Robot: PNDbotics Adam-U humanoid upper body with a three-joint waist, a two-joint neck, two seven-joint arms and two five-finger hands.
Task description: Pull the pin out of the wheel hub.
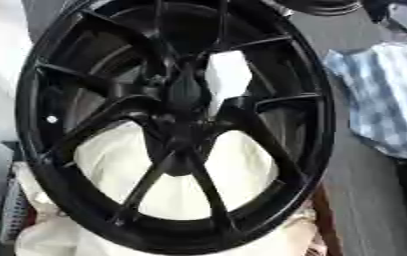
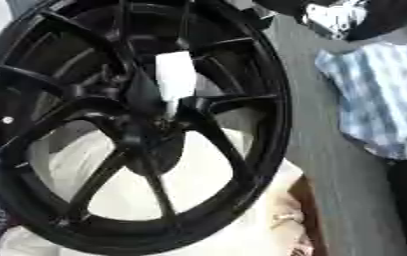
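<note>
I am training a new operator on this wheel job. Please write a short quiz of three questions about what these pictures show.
1. True or false: the wheel hub is black and fills most of the view.
2. Multiple choice: what lies to the right of the wheel? A) a red toolbox B) a blue and white checked cloth C) a yellow bucket
3. Short answer: does either robot hand show in the pictures?

Key
1. True.
2. B.
3. Yes, a hand shows at the top right edge of both views. A pin cannot be made out among the dark spokes.
</note>
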